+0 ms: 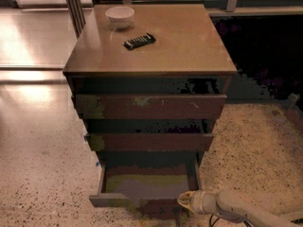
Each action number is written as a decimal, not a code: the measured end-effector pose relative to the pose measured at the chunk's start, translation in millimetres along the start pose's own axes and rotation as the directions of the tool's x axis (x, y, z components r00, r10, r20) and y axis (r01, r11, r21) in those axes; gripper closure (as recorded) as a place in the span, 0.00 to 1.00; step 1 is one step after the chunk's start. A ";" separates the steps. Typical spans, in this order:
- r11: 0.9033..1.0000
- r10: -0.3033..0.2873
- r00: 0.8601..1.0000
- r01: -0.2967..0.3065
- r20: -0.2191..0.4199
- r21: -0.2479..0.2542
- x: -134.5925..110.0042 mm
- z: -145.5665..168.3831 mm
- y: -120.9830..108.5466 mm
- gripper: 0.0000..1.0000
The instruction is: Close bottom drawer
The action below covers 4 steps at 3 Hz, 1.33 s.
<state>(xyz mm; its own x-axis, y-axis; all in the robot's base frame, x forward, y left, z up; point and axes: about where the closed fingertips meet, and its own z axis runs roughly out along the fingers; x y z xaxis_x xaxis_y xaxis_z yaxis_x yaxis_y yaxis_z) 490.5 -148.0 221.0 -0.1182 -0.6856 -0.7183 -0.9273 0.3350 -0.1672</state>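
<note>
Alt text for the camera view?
The bottom drawer of a brown cabinet stands open, the gripper near its front right corner. A white bowl and a small black object sit on top.

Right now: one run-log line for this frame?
close: not yet done | bottom drawer: pulled out | gripper: low, at its front's right end | cabinet top: white bowl, dark bar

cream jaws at dark brown bottom drawer (142, 186)
</note>
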 end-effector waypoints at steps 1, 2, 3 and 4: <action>1.000 -0.002 1.000 0.002 0.002 0.001 -1.2 0.3 -0.4 1.00; 0.999 0.016 1.000 -0.016 0.005 -0.030 -3.0 2.8 6.6 1.00; 0.996 0.035 0.999 -0.034 0.007 -0.088 -9.0 6.8 15.8 1.00; 0.994 0.037 0.999 -0.036 0.008 -0.101 -10.5 7.9 18.5 1.00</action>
<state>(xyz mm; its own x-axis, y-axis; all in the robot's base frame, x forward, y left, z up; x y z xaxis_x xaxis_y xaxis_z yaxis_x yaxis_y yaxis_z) 477.4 -129.5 220.1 -0.1500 -0.6674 -0.7294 -0.9534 0.2929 -0.0720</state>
